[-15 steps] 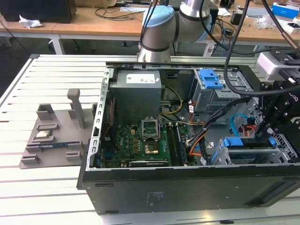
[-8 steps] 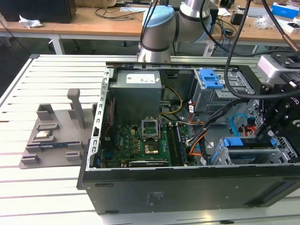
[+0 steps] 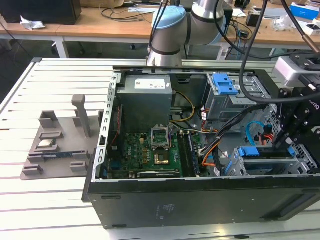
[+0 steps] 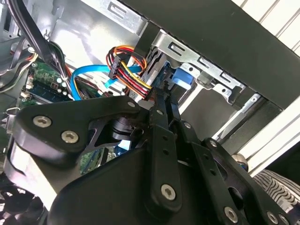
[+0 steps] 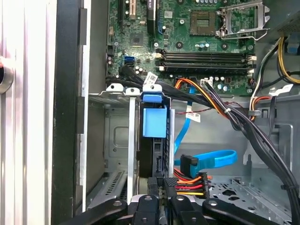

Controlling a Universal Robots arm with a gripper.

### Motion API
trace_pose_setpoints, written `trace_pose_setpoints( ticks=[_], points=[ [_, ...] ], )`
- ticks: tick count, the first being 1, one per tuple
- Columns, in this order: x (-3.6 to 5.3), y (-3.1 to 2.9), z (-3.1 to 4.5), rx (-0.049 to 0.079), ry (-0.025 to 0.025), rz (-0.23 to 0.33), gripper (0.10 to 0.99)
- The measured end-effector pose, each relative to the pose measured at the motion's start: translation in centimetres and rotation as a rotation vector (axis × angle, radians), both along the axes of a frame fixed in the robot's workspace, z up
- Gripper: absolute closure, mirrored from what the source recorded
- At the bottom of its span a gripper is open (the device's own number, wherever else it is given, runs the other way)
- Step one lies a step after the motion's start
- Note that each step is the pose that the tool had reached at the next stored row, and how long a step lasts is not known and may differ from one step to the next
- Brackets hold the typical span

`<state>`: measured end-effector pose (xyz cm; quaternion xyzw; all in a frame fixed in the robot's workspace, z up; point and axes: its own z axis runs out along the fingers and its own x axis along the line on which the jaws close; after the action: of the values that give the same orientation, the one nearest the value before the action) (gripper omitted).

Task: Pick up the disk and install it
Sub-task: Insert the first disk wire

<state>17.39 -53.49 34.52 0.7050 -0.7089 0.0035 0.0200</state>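
the install step looks to be in hand: the disk (image 5: 153, 140) stands on edge inside the drive cage (image 5: 117, 140) at the lower middle of the first wrist view, its blue frame tab uppermost, and the gripper (image 5: 161, 187) sits at the bottom edge of that frame with its fingers drawn in close on the disk's near edge, seemingly pinching it. in my judgement the disk is well into the bay but not certainly seated, so what remains calls for a straight push along the cage rails with no tilt, keeping clear of the bundle of coloured power wires (image 5: 190, 183) just beside the fingers. the exterior view places the gripper (image 3: 290, 145) at the right of the frame over the open computer case (image 3: 200, 200), with the disk (image 3: 260, 152) low in its lower-right corner. the second wrist view adds the underside: the gripper (image 4: 161, 101) reaching toward the blue tab, against the cage's metal bracket (image 4: 197, 58).
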Motion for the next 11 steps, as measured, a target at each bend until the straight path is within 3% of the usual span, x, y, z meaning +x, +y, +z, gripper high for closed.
trace_pose_setpoints(
  ticks=[4, 11],
  points=[
    [0.10, 0.02, -0.24, 0.000, 0.0034, -0.012, 0.918],
    [0.28, 0.02, -0.45, 0.001, 0.0043, -0.013, 0.918]
  ],
)
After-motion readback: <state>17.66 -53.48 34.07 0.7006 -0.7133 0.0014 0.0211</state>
